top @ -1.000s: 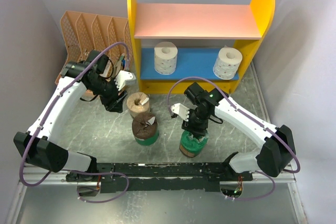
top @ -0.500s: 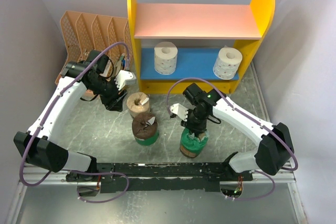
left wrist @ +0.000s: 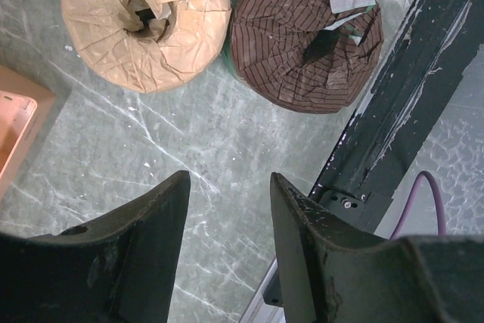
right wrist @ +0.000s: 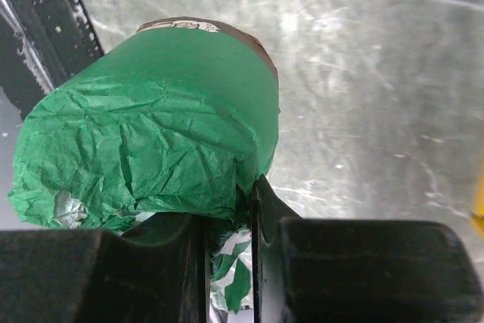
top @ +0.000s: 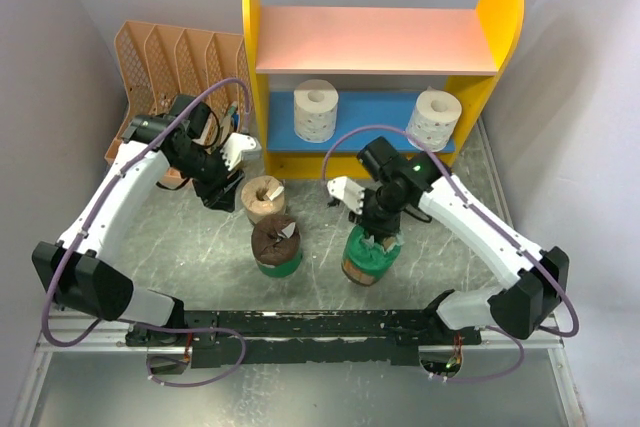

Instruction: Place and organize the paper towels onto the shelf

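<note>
Progress entry: two of five rolls are being counted as shelved. White roll A (top: 316, 109) and white roll B (top: 433, 119) are standing upright on the blue board (top: 375, 112) of the shelf (top: 503, 7), A near the shelf's left panel, B near its right panel, well apart. Nothing is being carried by the pink board (top: 375, 39).

Three rolls are being counted as outstanding, two on the desk (top: 200, 247) in front of the shelf, one lifted just off it:
- The tan roll (top: 263, 199) is standing nearest the shelf.
- Green roll A (top: 276, 247) is standing just beside it, farther from the shelf.
- Green roll B (top: 368, 259) is being gripped by the right gripper (right wrist: 227, 213), its jaws nearly closed on the crumpled wrap at the roll's top. This roll is just clear of the desk.

The left gripper (left wrist: 229, 187) is being held over bare desk in front of the shelf's left panel, beside the tan roll, with its jaws apart and nothing between them.

The task is being judged under half done.
</note>
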You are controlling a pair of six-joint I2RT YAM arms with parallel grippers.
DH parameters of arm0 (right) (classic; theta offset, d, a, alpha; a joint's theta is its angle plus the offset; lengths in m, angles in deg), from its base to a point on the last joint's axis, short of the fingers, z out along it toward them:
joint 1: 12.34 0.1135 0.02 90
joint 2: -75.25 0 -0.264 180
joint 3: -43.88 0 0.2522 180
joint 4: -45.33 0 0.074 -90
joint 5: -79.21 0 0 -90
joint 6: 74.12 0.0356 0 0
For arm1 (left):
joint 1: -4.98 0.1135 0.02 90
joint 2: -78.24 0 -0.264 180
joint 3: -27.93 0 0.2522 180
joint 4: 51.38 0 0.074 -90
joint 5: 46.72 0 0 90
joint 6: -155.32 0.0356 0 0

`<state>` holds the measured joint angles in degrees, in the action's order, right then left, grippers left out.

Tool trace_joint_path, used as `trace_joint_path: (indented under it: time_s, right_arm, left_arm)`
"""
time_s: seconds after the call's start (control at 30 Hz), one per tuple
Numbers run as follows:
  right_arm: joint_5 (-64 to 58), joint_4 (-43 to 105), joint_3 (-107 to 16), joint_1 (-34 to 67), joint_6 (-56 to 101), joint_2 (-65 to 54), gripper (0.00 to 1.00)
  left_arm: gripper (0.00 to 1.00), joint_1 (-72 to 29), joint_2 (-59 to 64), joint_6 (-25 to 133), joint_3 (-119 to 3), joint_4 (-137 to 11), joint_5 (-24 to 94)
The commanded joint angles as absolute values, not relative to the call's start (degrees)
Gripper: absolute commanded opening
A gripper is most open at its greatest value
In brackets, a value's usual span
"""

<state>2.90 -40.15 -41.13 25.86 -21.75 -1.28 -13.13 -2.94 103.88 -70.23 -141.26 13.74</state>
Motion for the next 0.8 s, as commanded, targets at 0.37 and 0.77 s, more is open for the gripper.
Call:
trace_joint_path:
  time_s: [0.37, 0.77]
  right_arm:
    - [-4.8, -47.8, -67.4, 20.1, -30.7, -2.0, 0.0]
    - [-5.4, -38.5, -93.0, 19.5, -19.5, -10.1, 0.0]
  left_arm:
    - [0.57, -13.9, -5.7, 102.3, -76.4, -143.7, 13.0]
    - [0.56, -13.8, -4.2, 102.2, -74.6, -143.1, 13.1]
